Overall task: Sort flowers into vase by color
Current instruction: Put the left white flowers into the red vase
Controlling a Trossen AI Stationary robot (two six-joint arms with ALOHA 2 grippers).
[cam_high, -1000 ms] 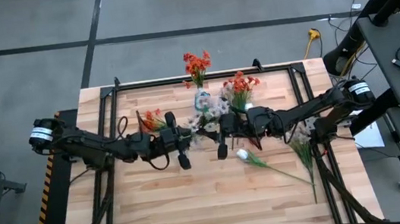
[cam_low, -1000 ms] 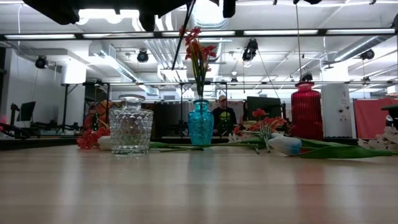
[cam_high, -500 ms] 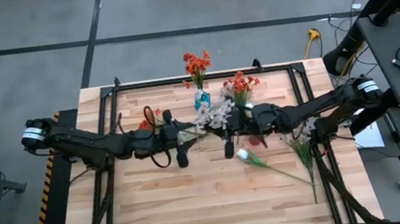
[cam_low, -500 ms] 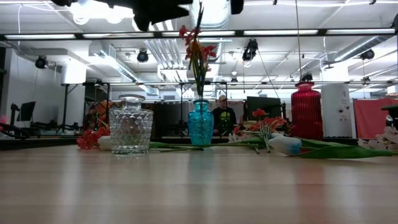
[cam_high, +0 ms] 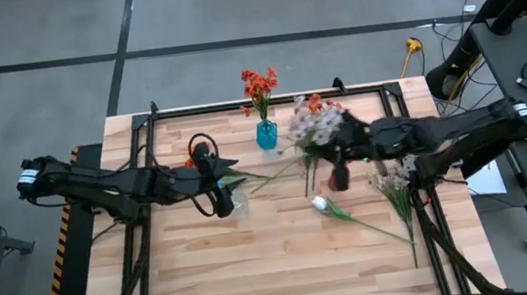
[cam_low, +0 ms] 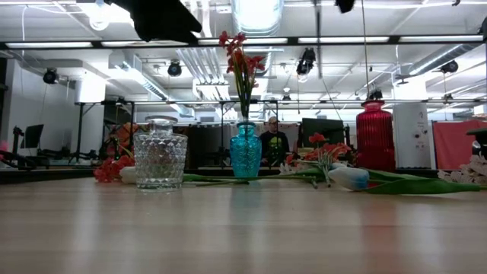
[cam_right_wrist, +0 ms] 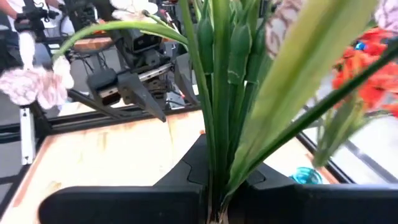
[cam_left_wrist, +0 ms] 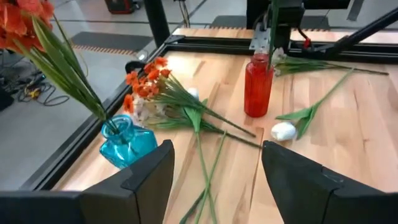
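the right gripper (cam_high: 336, 145) is clamped on the stems of a pale pink-white bunch (cam_high: 315, 124), held up above the back middle of the table (cam_high: 260, 279), close to the red vase (cam_high: 336, 176); in its wrist view the green stems (cam_right_wrist: 219, 93) run straight up from the closed fingers. the left gripper (cam_left_wrist: 214, 180) hangs with fingers apart and nothing between them, over the clear glass vase (cam_low: 160, 157). so far only the blue vase (cam_high: 267, 133) is filled, with an orange-red spray (cam_high: 258, 83). the red and clear vases look empty. loose on the wood lie another orange-red spray (cam_left_wrist: 146, 84), a white tulip bud (cam_high: 320, 204) and a second pale bunch (cam_high: 393, 177) at the right, so my judgement is most sorting is still ahead
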